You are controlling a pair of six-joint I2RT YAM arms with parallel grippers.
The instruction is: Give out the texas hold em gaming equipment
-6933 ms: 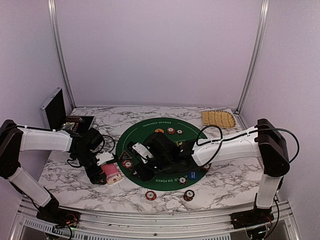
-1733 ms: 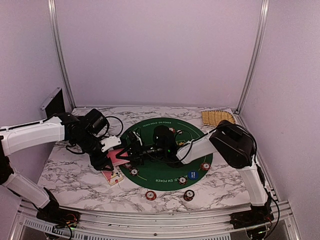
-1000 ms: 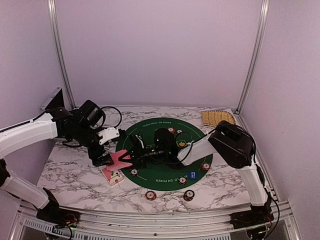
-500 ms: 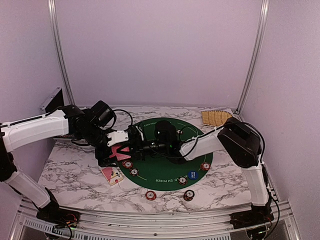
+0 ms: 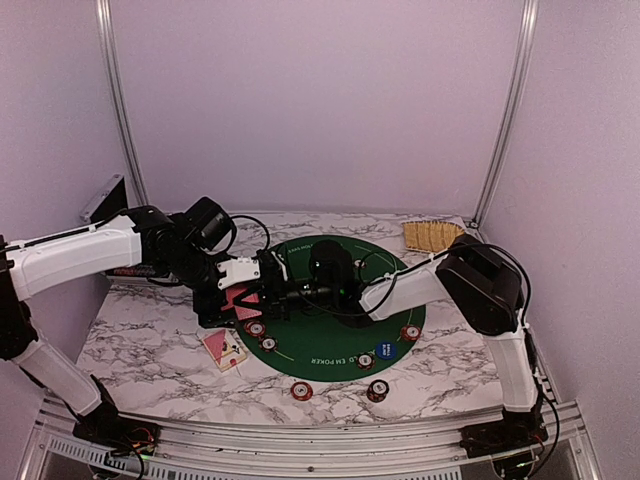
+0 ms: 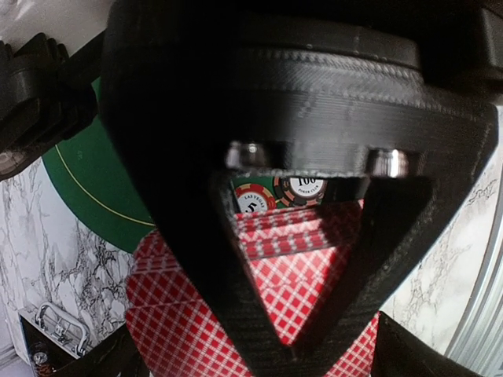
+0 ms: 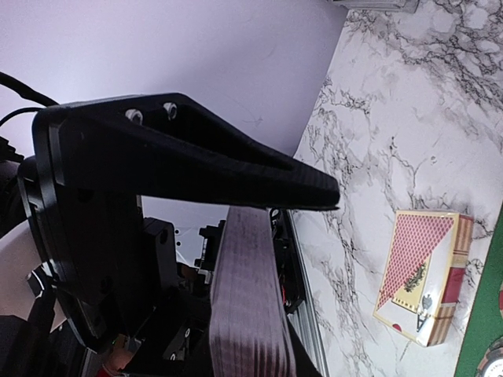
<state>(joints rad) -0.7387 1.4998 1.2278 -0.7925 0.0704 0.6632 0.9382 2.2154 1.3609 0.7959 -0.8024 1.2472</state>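
Observation:
A fan of red-backed playing cards (image 5: 240, 300) hangs above the left edge of the green mat (image 5: 320, 340), between my two grippers. My left gripper (image 5: 226, 304) is wide open at the fan; in the left wrist view (image 6: 310, 345) the cards (image 6: 306, 267) fill the space behind the fingers (image 6: 196, 259). My right gripper (image 5: 263, 292) grips the same cards from the right. In the right wrist view (image 7: 263, 216) they (image 7: 247, 314) show edge-on under the upper finger (image 7: 236, 169). Chip stacks (image 5: 256, 328) and a blue button (image 5: 383, 350) lie on the mat.
The card box (image 5: 222, 348) lies on the marble left of the mat and shows in the right wrist view (image 7: 420, 275). Two chip stacks (image 5: 302, 390) (image 5: 378, 390) sit near the front edge. A straw tray (image 5: 435, 237) is back right, and an open case (image 5: 105, 205) back left.
Over the last second the cards have stayed near the mat's left edge. The fan has narrowed. The box has stayed put.

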